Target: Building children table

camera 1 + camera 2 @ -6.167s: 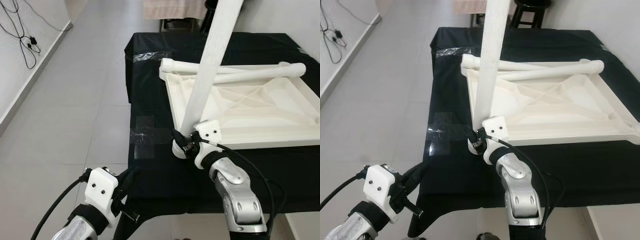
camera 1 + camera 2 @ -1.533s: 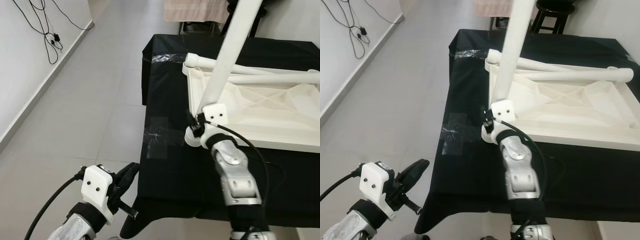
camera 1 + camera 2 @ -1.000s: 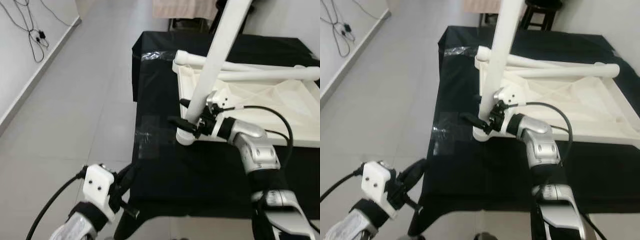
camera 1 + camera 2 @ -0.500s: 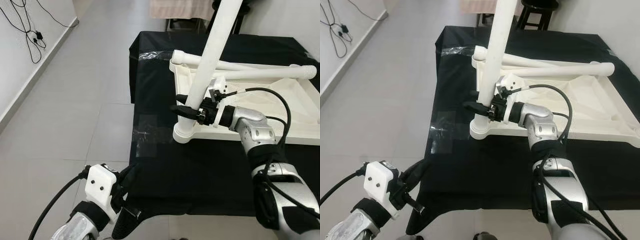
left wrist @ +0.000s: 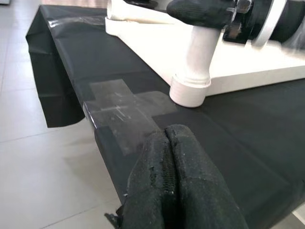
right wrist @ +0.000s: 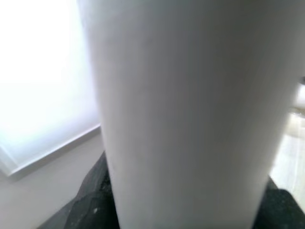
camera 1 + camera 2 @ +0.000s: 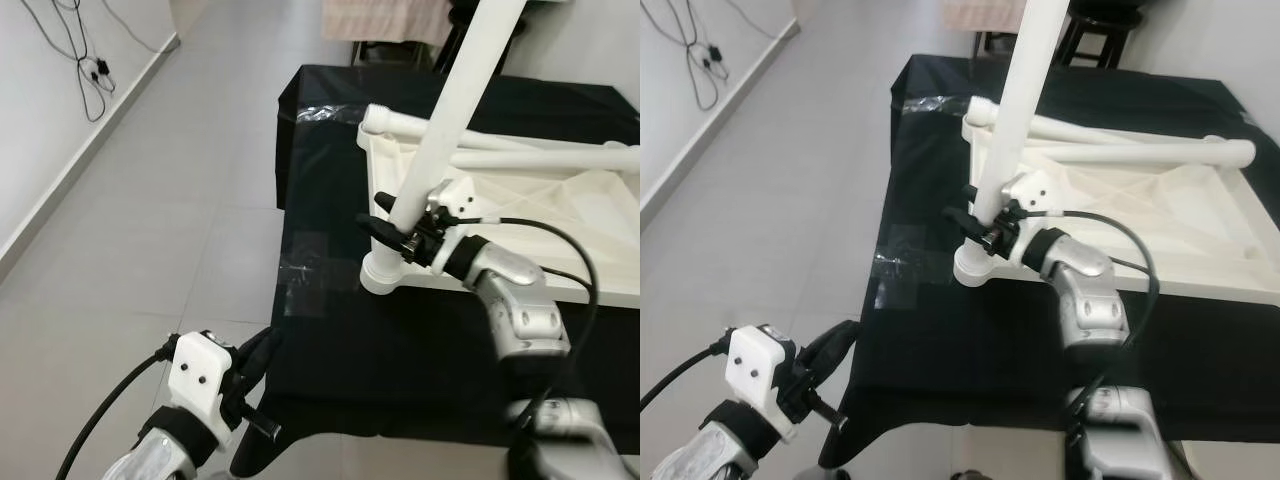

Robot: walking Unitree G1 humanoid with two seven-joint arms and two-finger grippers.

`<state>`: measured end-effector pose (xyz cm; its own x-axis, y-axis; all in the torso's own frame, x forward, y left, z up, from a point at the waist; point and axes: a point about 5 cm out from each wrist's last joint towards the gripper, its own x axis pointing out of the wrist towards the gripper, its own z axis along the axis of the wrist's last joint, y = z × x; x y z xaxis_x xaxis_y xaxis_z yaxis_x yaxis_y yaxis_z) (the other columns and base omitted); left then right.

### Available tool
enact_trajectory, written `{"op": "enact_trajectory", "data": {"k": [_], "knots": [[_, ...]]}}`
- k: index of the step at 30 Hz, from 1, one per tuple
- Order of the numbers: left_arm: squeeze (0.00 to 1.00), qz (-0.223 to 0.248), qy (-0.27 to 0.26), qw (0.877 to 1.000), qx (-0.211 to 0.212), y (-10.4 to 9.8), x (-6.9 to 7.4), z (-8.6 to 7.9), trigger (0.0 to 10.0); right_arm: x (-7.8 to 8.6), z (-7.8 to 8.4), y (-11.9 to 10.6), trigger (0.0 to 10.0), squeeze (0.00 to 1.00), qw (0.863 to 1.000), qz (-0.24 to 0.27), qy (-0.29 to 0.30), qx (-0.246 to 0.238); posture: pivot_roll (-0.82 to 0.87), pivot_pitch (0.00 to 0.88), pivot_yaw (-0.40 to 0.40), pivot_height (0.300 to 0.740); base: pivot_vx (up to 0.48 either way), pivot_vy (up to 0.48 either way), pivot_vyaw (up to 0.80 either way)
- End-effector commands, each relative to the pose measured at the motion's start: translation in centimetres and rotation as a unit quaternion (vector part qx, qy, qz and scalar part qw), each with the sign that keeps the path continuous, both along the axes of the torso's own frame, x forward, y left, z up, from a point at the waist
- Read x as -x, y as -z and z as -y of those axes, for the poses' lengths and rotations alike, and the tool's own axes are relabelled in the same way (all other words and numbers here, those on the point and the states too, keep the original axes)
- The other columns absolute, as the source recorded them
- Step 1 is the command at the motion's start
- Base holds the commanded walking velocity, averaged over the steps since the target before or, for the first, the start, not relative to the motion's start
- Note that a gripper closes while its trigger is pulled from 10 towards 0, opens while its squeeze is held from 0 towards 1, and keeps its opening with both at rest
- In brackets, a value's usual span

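Left eye view: right gripper (image 7: 398, 236) clamps leg (image 7: 440, 130) upright in tabletop (image 7: 520, 215) near-left corner socket, seating it; left gripper (image 5: 174, 143) closed, idle, near.

Head stereo pair looks forward and down, sharing the black-covered table (image 7: 420, 340) at centre and right, floor at left. Left wrist camera sits low near the table edge, facing the white leg (image 5: 199, 57) at upper centre. Right wrist camera is hard against that leg.
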<state>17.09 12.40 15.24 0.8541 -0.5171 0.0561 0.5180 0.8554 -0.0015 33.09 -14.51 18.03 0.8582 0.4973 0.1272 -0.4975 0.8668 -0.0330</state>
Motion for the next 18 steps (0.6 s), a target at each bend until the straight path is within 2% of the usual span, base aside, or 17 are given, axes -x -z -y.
{"op": "enact_trajectory", "data": {"k": [1, 2, 3, 5, 7, 12, 13, 14, 15, 16, 18], "knots": [[0.00, -0.011, 0.001, 1.000, -0.001, 0.2, 0.2, -0.3, 10.0, 1.4, 0.2, 2.9, 0.0, 0.00, 0.992, -0.041, 0.112, 0.042, 0.08, 0.182, -0.064, 0.740, 0.000, 0.000, 0.00], [0.00, -0.011, 0.001, 1.000, -0.002, 0.3, 0.1, -0.3, 10.0, 1.6, -0.1, 3.0, 0.0, 0.00, 0.985, -0.032, 0.160, 0.049, 0.09, 0.158, -0.066, 0.740, 0.000, 0.000, 0.00], [0.00, -0.012, 0.001, 1.000, -0.002, 0.4, 0.0, -0.3, 10.0, 1.4, -0.2, 3.4, 0.0, 0.00, 0.983, -0.042, 0.169, 0.058, 0.10, 0.157, -0.071, 0.740, 0.000, 0.000, 0.00], [0.00, -0.012, 0.000, 1.000, -0.002, 0.5, -0.1, -0.4, 10.0, 0.9, -0.7, 3.2, 0.0, 0.00, 0.986, -0.029, 0.140, 0.089, 0.10, 0.155, -0.076, 0.740, 0.000, 0.000, 0.00], [0.00, -0.012, -0.002, 1.000, 0.000, 0.5, -0.1, -0.4, 10.0, 1.3, -1.1, 3.1, 0.0, 0.00, 0.986, -0.013, 0.131, 0.106, 0.10, 0.155, -0.076, 0.740, 0.000, 0.000, 0.00], [0.00, -0.013, -0.001, 1.000, 0.000, 0.5, -0.1, -0.4, 10.0, 1.6, -1.1, 3.0, 0.0, 0.00, 0.986, -0.018, 0.133, 0.101, 0.10, 0.153, -0.070, 0.740, 0.000, 0.000, 0.00], [0.00, -0.013, -0.001, 1.000, 0.000, 0.5, -0.1, -0.4, 10.0, 1.6, -1.0, 3.0, 10.0, 0.00, 0.987, -0.027, 0.129, 0.097, 0.10, 0.155, -0.064, 0.740, 0.000, 0.000, 0.00], [0.00, -0.012, 0.000, 1.000, 0.000, 0.5, -0.1, -0.4, 10.0, 1.6, -1.3, 3.0, 10.0, 0.00, 0.989, -0.042, 0.102, 0.097, 0.10, 0.156, -0.065, 0.740, 0.000, 0.000, 0.00], [0.00, -0.012, 0.000, 1.000, 0.000, 0.5, -0.1, -0.4, 10.0, 1.6, -1.3, 3.0, 10.0, 0.00, 0.989, -0.042, 0.102, 0.097, 0.10, 0.156, -0.065, 0.740, 0.000, 0.000, 0.00], [0.00, -0.012, 0.000, 1.000, 0.000, 0.5, -0.2, -0.3, 10.0, 1.5, -1.7, 2.9, 10.0, 1.00, 0.994, -0.063, 0.052, 0.075, 0.10, 0.156, -0.069, 0.740, 0.000, 0.000, 0.00], [0.00, -0.012, 0.000, 1.000, 0.000, 0.5, -0.2, -0.3, 10.0, 1.5, -1.7, 2.9, 10.0, 1.00, 0.994, -0.063, 0.052, 0.075, 0.10, 0.156, -0.069, 0.740, 0.000, 0.000, 0.00]]}}
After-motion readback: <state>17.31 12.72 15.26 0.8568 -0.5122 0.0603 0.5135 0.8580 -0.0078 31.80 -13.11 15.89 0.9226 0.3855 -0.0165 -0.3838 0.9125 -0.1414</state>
